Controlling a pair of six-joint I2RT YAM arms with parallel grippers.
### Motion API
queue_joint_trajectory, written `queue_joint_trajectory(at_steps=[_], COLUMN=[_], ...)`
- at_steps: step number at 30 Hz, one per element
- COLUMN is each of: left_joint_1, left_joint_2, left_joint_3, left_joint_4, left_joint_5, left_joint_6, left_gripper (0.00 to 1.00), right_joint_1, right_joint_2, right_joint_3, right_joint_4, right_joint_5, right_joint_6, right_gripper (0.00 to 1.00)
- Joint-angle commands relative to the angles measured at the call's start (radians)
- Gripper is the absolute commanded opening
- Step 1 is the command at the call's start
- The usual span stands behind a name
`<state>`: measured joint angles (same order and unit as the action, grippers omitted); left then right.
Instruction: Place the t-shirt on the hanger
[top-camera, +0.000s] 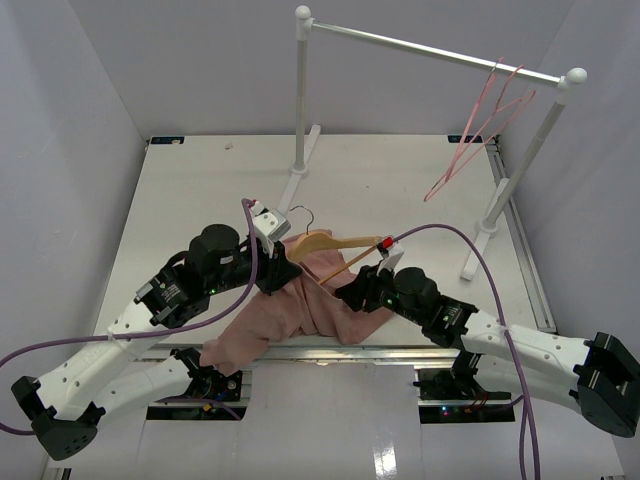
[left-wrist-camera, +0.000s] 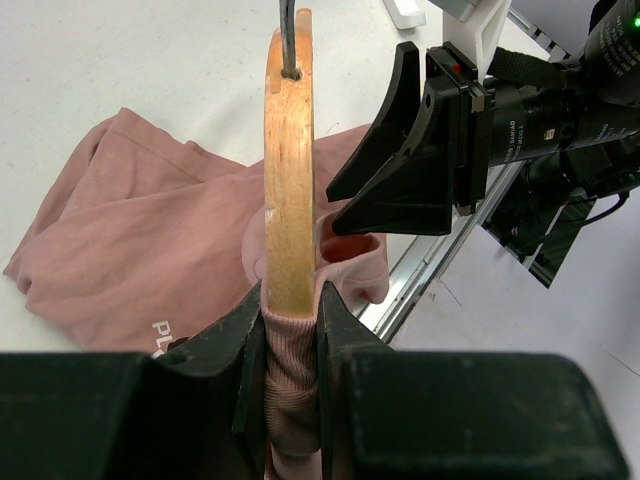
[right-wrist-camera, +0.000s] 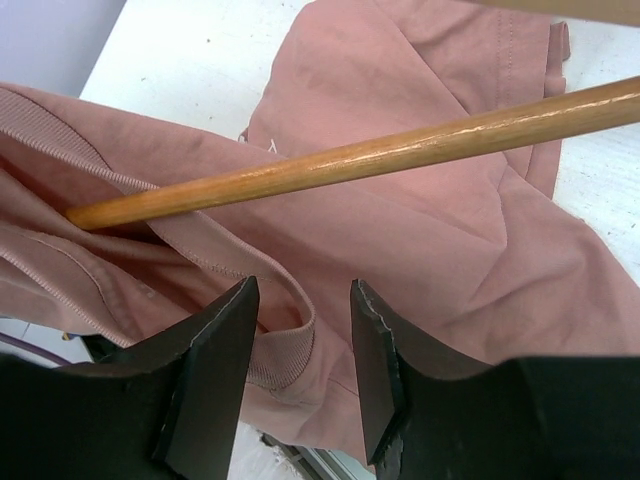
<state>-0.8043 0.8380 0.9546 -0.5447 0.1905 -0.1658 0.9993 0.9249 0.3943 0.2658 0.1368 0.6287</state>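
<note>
My left claw (left-wrist-camera: 290, 312) pinches light tan wooden hanger (left-wrist-camera: 289, 180) plus dusty-pink fabric t-shirt (left-wrist-camera: 150, 250) ribbing; my right claw (right-wrist-camera: 303, 296) is spread.

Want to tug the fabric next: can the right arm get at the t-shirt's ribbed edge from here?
Probably yes: the ribbed edge lies between the right end effector's open fingers, nothing covering it; the hanger crossbar passes beyond.

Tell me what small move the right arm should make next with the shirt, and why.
Probably close the right gripper on the ribbed edge of the t-shirt. Its jaws stand open astride that edge, just below the crossbar of the hanger, while the left gripper is clamped on the hanger and some fabric. A grip there would likely let it draw the cloth over the hanger.
</note>
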Motion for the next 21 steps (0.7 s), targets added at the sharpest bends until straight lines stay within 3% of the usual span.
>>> queue_joint_trajectory(at_steps=[1, 4, 10, 13, 16, 21], left_joint_1=[0.005, 0.005, 0.004, 0.004, 0.005, 0.004], left_joint_2=[-0.008, -0.011, -0.031, -0.044, -0.059, -0.099], left_joint_3=[-0.001, 0.001, 0.013, 0.012, 0.003, -0.009], left_joint_4=[0.062, 0.071, 0.081, 0.094, 0.098, 0.085], left_joint_5=[0.004, -0.004, -0.011, 0.003, 0.008, 0.023], left_joint_6=[-0.001, 0.002, 0.002, -0.001, 0.001, 0.024], left_gripper=[0.00, 0.00, 0.00, 0.00, 0.00, 0.00], right_joint_1=[0.006, 0.009, 0.012, 0.010, 0.012, 0.010], right_joint_2=[0.005, 0.014, 0.003, 0.004, -0.009, -0.113], right_joint_3=[0.005, -0.011, -0.083, -0.102, -0.118, -0.160], right_joint_4=[0.059, 0.049, 0.098, 0.146, 0.170, 0.124], right_joint_5=[0.021, 0.011, 0.021, 0.006, 0.024, 0.190], right_joint_6=[0.024, 0.033, 0.053, 0.057, 0.058, 0.066], right_gripper=[0.50, 0.42, 0.40, 0.13, 0.08, 0.08])
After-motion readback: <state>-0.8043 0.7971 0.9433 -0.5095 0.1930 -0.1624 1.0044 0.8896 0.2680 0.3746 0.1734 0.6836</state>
